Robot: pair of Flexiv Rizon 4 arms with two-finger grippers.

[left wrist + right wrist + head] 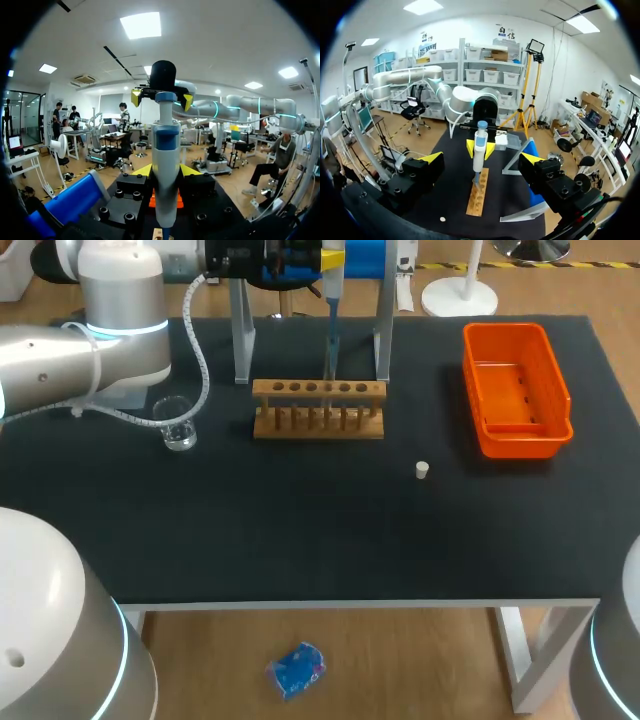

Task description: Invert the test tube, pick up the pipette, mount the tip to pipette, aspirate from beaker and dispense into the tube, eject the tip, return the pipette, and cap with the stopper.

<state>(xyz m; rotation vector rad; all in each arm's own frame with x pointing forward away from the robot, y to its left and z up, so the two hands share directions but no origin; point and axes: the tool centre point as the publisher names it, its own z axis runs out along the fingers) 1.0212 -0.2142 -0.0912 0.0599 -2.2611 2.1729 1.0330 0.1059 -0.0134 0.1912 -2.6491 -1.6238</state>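
Left hand grips the pipette upright.
Wooden rack sits beneath that hand; right hand gapes open opposite.

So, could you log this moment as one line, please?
left claw: shut on blue-and-white plastic pipette, upright over wooden test tube rack | right claw: open | small white stopper: lying loose

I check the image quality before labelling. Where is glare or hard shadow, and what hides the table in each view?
Head view: even light on the black table, no hard shadow, small glints on the beaker. Left wrist view: ceiling lamps glare; the pipette in the left tool hides most of the table. Right wrist view: the open right tool covers the near table.
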